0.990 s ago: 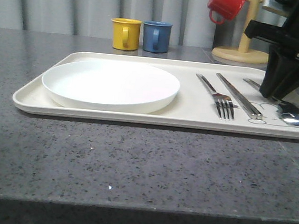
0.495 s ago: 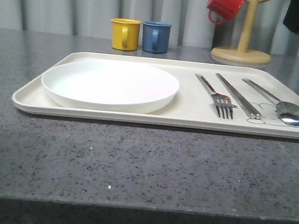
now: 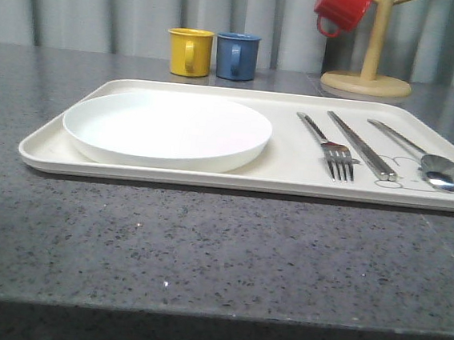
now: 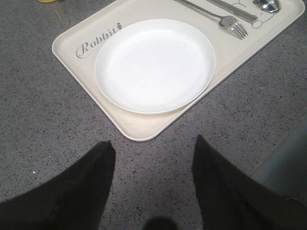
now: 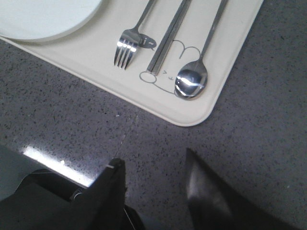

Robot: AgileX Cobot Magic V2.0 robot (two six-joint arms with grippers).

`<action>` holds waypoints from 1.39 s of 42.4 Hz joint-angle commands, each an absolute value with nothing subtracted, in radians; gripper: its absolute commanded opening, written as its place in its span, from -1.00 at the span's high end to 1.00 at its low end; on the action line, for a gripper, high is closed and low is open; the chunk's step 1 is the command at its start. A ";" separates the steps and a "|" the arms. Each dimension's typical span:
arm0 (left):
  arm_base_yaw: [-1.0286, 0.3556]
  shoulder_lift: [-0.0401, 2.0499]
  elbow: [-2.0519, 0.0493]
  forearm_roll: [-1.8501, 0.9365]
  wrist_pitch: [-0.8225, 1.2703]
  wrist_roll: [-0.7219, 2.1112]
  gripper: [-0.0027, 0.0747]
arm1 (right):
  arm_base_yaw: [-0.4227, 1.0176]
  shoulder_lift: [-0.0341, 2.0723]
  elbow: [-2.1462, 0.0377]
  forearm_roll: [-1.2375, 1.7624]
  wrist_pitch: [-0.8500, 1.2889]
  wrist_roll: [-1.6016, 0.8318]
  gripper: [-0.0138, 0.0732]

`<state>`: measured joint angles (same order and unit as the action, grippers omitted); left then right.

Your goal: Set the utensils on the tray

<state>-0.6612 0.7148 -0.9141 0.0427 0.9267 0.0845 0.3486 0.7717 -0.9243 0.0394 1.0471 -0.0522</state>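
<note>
Grey speckled stone counter (image 3: 202, 256), cream tray (image 3: 290, 180), pale pleated curtain (image 3: 106, 6) behind

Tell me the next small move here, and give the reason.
Probably none beyond keeping both arms back: the plate, fork, chopsticks and spoon all lie on the tray, and the left pincer and right pincer hang open and empty over the counter.

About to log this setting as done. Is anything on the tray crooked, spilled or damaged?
Nothing stands out. The plate sits flat on the tray; fork, chopsticks and spoon lie side by side, roughly parallel, apart. No spills or damage visible.
</note>
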 commanded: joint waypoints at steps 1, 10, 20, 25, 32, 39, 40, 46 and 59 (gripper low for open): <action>-0.669 0.713 -0.940 0.043 0.857 0.074 -0.02 | 0.349 0.658 -0.894 0.032 0.985 -0.046 -0.07; -0.669 0.713 -0.940 0.043 0.839 0.074 -0.02 | 0.349 0.477 -0.819 0.032 0.997 -0.016 -0.07; -0.669 0.713 -0.940 0.043 0.797 0.074 -0.02 | 0.349 0.422 -0.799 0.032 0.999 -0.012 -0.07; -0.669 0.713 -0.940 0.043 0.797 0.074 -0.02 | 0.349 0.422 -0.799 0.032 0.997 -0.012 -0.07; -0.669 0.713 -0.940 0.043 0.799 0.074 0.05 | 0.349 0.422 -0.799 0.032 0.997 -0.012 0.02; -0.669 0.713 -0.940 0.043 0.799 0.074 0.55 | 0.349 0.422 -0.799 0.032 0.997 -0.012 0.53; -0.669 0.713 -0.940 0.043 0.799 0.074 0.62 | 0.349 0.422 -0.799 0.032 0.997 -0.012 0.60; -0.669 0.713 -0.940 0.043 0.799 0.074 0.98 | 0.349 0.422 -0.799 0.032 0.989 -0.012 0.90; -0.669 0.713 -0.940 0.043 0.799 0.074 0.98 | 0.349 0.422 -0.799 0.032 0.961 -0.012 0.94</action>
<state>-0.6612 0.7148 -0.9141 0.0427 0.8732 0.0845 0.3486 0.4155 -0.7771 0.0371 1.0348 -0.0130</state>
